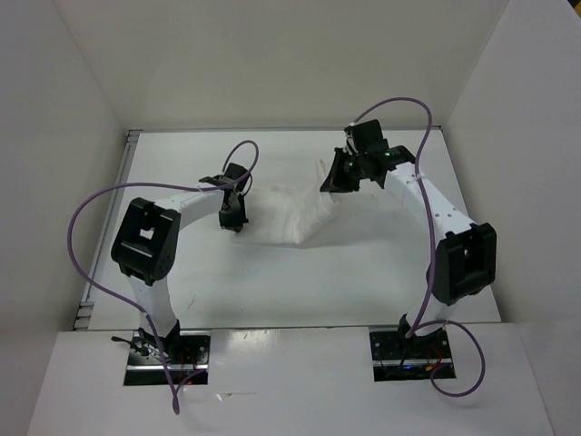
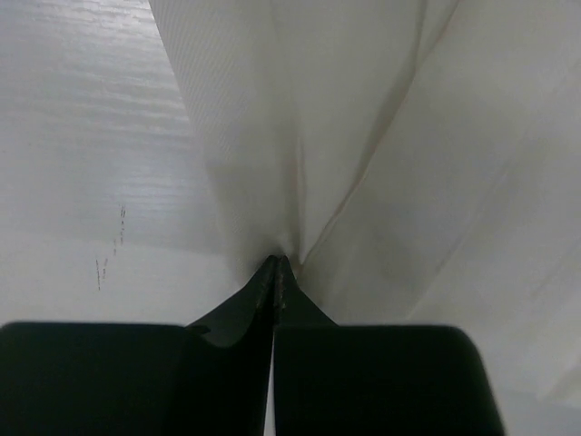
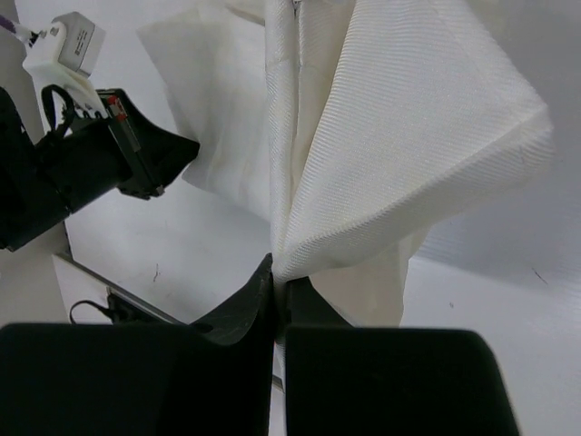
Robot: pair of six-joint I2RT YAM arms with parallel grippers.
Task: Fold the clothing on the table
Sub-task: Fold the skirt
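The clothing (image 1: 289, 214) is a white pleated garment, lifted by my right gripper and held down at the table (image 1: 363, 272) by my left. My left gripper (image 1: 232, 221) holds its left end. In the left wrist view the gripper (image 2: 277, 264) is shut, and the clothing (image 2: 363, 136) gathers into folds right at its tips. My right gripper (image 1: 332, 179) holds the right end, higher and farther back. The right wrist view shows this gripper (image 3: 280, 274) shut on a bunched fold of the clothing (image 3: 399, 154), which hangs down in front of it. The left gripper (image 3: 186, 148) touches the cloth's far edge there.
Upright white walls (image 1: 82, 109) enclose the table on the left, back and right. A thin metal edge (image 1: 128, 150) runs along the table's left side. Purple cables (image 1: 91, 236) loop off both arms. Small dark marks (image 2: 109, 259) dot the table surface under the left gripper.
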